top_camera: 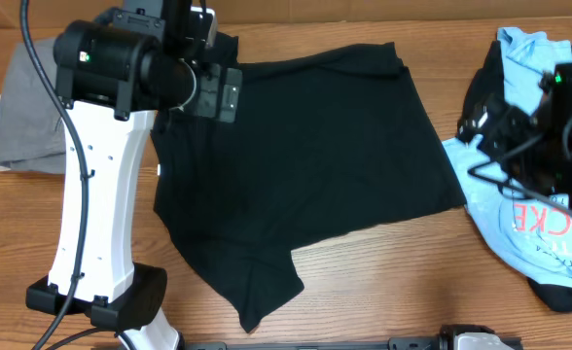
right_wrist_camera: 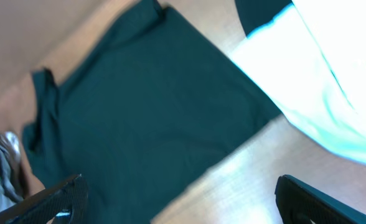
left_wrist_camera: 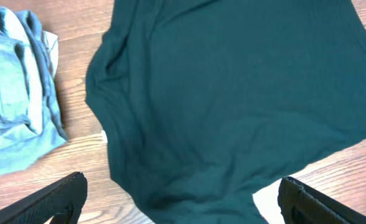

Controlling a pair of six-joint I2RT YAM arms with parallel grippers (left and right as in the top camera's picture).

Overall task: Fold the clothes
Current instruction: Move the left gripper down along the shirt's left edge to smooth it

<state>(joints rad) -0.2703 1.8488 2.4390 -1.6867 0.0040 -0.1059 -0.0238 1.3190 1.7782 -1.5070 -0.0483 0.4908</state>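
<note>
Wood-grain table [top_camera: 383, 282]; black shirt [top_camera: 305, 146] spread flat; left claw [left_wrist_camera: 182, 182], right claw [right_wrist_camera: 180, 182] both released, empty.

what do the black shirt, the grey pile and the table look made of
Black shirt: soft matte knit, likely cotton jersey; it lies limp with gentle wrinkles and no sheen. Grey pile: matte fabric, folded in soft layers; exact fibre unclear. Table: wood or wood-look laminate, with grain lines and a slight gloss.

text: "CKE" — red letters | on: light-blue shirt [top_camera: 490, 219] | smaller lines unreadable
</note>
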